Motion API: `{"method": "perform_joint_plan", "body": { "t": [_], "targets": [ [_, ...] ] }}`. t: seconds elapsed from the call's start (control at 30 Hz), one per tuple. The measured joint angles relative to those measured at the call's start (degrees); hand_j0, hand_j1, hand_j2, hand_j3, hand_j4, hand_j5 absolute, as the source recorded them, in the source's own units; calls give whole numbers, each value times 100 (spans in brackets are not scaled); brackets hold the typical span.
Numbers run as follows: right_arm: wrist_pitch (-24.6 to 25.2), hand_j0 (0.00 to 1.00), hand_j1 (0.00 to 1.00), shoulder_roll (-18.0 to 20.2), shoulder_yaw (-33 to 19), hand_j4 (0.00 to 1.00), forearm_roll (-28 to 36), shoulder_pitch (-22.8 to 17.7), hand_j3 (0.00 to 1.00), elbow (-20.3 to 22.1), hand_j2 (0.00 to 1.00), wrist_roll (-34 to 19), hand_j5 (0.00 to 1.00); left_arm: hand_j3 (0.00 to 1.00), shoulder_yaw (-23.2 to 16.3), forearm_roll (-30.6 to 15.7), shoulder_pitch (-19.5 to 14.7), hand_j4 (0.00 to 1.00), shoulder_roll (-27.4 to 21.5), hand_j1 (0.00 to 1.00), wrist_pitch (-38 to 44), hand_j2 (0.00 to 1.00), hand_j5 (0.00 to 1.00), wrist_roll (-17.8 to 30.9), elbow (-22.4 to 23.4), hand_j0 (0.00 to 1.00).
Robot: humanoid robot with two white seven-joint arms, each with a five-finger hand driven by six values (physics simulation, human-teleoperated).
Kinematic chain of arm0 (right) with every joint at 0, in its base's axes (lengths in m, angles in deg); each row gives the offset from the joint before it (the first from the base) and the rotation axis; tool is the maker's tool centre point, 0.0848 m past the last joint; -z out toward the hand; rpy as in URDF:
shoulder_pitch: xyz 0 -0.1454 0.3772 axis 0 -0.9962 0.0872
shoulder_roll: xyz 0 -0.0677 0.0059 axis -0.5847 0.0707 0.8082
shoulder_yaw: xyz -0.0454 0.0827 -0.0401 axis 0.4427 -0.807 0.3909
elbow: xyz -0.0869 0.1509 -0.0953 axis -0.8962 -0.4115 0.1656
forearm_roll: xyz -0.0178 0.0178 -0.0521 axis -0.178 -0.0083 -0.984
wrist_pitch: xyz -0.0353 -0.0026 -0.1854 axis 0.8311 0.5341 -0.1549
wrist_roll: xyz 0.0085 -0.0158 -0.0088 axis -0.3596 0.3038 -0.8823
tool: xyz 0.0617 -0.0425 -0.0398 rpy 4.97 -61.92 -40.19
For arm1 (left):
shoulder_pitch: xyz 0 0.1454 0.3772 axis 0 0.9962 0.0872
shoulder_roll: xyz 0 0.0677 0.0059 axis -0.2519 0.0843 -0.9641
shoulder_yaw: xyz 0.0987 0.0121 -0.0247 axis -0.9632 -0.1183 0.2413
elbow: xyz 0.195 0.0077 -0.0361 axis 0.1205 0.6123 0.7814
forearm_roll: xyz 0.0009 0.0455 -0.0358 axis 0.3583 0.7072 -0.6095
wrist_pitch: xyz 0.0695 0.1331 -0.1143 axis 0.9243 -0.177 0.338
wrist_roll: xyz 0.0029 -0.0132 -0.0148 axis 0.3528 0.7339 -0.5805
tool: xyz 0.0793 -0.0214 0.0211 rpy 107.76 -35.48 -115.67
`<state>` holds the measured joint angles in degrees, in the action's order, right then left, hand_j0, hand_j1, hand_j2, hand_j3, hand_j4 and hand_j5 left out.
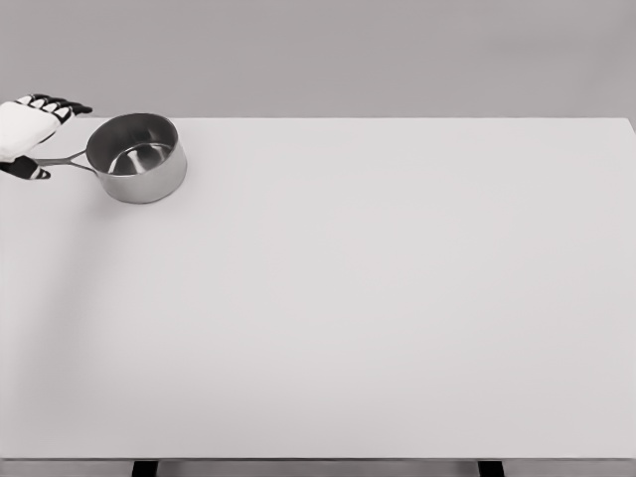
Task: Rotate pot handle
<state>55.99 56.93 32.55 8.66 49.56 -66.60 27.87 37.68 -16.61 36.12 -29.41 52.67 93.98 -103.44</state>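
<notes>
Pot (137, 157): steel, empty, stands upright at the far left of the table (378, 298).
Handle (66, 160): thin, points left toward the table edge.
Left hand (28, 134): at the handle's end, fingers above and thumb below; it seems loosely closed around it, but I cannot tell if it really grips.
Right arm: not visible.
Advice: I think the grip must be firm first, then the handle swung slowly, so the pot turns in place without sliding off the edge.

Pretty bare setup: a big pale grey-white worktop (397, 298) fills most of the view, plain grey wall (348, 50) behind, soft even light, two dark legs (490, 468) poking out underneath.
</notes>
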Motion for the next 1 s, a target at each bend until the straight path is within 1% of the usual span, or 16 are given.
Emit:
{"method": "perform_joint_plan", "body": {
  "t": [0.13, 0.23, 0.67, 0.77, 1.0],
  "targets": [
    [0, 100, 100, 0, 0, 100, 0, 0, 100, 0, 100, 0, 100, 100, -1, 62, -35, 100, 25, 100, -1, 100, 100, -1, 176, 100],
    [0, 100, 100, 0, 0, 100, 0, 0, 100, 0, 100, 0, 100, 100, -2, 166, -44, 100, 75, 100, -1, 100, 100, -5, 222, 100],
    [0, 100, 100, 0, 1, 100, 0, 0, 100, 1, 100, 0, 100, 100, -5, 490, -290, 100, 204, 100, -1, 100, 100, -14, 440, 100],
    [0, 100, 100, 0, 0, 100, 0, 0, 100, 0, 100, 0, 100, 100, -6, 521, -378, 100, 222, 100, 0, 100, 100, -21, 517, 100],
    [0, 100, 100, 0, 0, 100, 0, 0, 100, 0, 100, 0, 100, 100, -33, 550, -448, 100, 223, 100, -1, 100, 100, -99, 680, 100]
  ]
}}
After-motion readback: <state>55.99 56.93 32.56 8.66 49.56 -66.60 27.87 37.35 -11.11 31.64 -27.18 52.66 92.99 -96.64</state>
